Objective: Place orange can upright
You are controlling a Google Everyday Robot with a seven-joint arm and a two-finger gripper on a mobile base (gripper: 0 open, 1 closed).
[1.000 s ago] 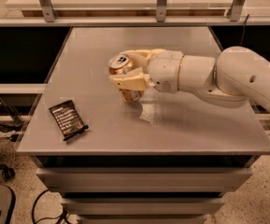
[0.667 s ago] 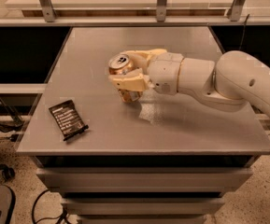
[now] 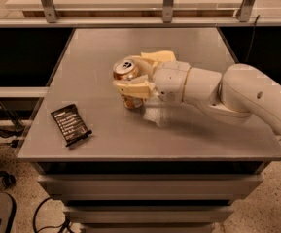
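The orange can point(image 3: 127, 76) stands close to upright near the middle of the grey table point(image 3: 179, 135), its silver pull-tab top facing up and slightly toward the camera. My gripper point(image 3: 130, 76) reaches in from the right and is shut on the can, one pale finger point(image 3: 132, 88) across its front and the other behind its top. The can's base looks to be at the table surface.
A flat black snack packet point(image 3: 71, 124) lies near the table's front left edge. The gripper's far finger looks pale yellow. A small speckled patch of light falls on the table under the wrist. A railed shelf runs along the back.
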